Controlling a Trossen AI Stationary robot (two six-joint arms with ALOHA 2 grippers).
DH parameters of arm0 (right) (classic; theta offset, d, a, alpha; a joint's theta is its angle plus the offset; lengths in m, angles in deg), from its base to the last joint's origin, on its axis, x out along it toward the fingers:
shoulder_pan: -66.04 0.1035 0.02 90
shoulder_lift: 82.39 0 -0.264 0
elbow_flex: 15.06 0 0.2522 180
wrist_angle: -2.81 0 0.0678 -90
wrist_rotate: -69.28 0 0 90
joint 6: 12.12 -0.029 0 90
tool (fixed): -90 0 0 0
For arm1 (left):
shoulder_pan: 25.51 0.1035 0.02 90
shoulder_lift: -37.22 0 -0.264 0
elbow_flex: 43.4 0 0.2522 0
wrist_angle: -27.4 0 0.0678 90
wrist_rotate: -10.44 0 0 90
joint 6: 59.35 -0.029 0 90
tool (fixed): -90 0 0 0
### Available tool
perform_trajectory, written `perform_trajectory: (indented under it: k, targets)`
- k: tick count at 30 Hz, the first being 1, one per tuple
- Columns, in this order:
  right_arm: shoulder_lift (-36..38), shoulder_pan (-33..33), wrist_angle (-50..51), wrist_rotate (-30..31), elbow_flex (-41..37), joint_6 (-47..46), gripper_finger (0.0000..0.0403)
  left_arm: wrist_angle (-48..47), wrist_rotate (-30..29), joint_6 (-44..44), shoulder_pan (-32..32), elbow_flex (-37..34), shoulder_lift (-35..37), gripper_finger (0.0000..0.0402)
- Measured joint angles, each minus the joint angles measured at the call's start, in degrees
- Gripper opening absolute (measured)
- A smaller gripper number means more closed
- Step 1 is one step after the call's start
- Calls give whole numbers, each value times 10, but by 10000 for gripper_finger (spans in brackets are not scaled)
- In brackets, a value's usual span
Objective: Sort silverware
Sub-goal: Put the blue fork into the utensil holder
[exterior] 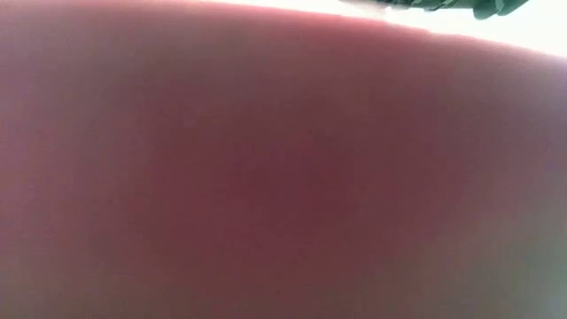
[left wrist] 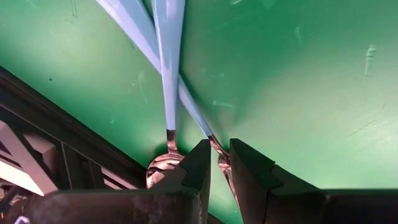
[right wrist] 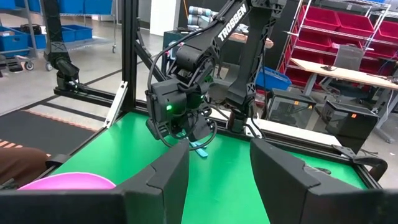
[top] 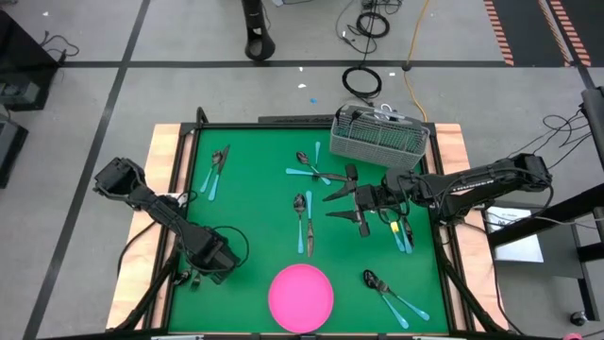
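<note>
Sorting has barely begun: the silverware (top: 307, 219) lies scattered in small clusters over the green bench (top: 255, 198). The left hand (left wrist: 219, 167) is nearly closed on one utensil's neck, seemingly; the right hand (right wrist: 219, 163) hovers partly open, empty.

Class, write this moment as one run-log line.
left claw: nearly shut on utensil, near table edge | right claw: open, mid-table | basket: far side | plate: near side
</note>
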Motion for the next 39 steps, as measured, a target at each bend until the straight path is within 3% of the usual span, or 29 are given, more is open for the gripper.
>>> perform_trajectory:
  k: [13,16,24,35,39]
  targets:
    - [0,0,5,-2,0,2,160,1,-8,17,-33,0,0,63]
    - [0,0,5,-2,0,2,160,31,-30,24,-33,-4,0,64]
    - [0,1,5,-2,0,0,160,95,-22,46,-34,-44,4,64]
    - [0,1,4,-2,0,2,160,92,-32,58,-29,-47,3,63]
    - [0,1,4,-2,0,2,160,92,-24,55,-28,-48,2,42]
